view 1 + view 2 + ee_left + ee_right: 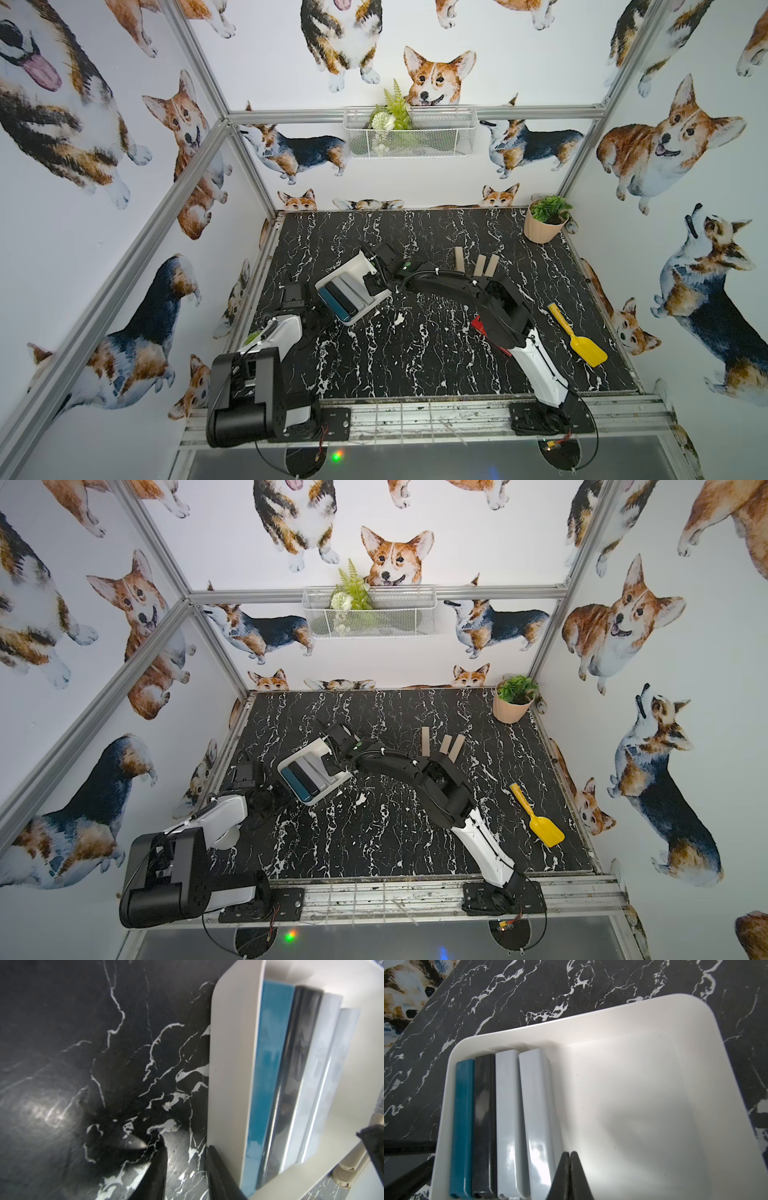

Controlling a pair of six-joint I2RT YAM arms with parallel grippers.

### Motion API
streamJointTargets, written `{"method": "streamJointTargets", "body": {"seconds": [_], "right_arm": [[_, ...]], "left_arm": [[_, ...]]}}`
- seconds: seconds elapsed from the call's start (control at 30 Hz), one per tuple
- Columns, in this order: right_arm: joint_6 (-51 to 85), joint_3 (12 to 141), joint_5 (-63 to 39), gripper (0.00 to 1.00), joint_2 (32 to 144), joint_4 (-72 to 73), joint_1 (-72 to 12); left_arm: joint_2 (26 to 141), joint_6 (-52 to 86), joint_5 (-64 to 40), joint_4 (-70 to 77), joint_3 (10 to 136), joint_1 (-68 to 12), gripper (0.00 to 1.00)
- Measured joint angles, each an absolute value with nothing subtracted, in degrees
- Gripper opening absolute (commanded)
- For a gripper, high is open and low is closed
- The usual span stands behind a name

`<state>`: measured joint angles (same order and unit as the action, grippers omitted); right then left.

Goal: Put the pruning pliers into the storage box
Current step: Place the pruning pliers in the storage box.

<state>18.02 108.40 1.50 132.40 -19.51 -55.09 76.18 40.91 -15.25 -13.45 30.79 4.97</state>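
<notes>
Shows right gripper (pixel 569 1176) pinched together, empty, over box (pixel 612 1022) at nine o'clock, four bars (pixel 506 1122) inside. Shows left gripper (pixel 186 1147) parted, empty, beside box wall. Likely half done; next: reopen, reach beige bars (pixel 481 264) at one o'clock, red bar (pixel 478 326) at four.

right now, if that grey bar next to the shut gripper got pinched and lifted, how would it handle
That grey bar is probably stiff: its edges run dead straight. Its glossy skin shows bright glare, so it may slip in a pinch. Its flat faces suggest it would slide, not roll, on the storage box floor.
</notes>
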Motion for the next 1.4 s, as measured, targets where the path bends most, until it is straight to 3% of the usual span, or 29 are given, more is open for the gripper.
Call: {"method": "streamJointTargets", "body": {"seconds": [0.33,1.4], "right_arm": [[18.2,114.7,1.3,0.00,137.8,-22.5,-54.7],[19.6,117.3,-3.7,0.00,140.9,-23.5,-54.7]], "left_arm": [[76.2,40.9,-15.3,-13.5,30.8,5.0,0.36],[76.8,40.9,-15.6,-13.0,31.0,5.0,0.36]]}}
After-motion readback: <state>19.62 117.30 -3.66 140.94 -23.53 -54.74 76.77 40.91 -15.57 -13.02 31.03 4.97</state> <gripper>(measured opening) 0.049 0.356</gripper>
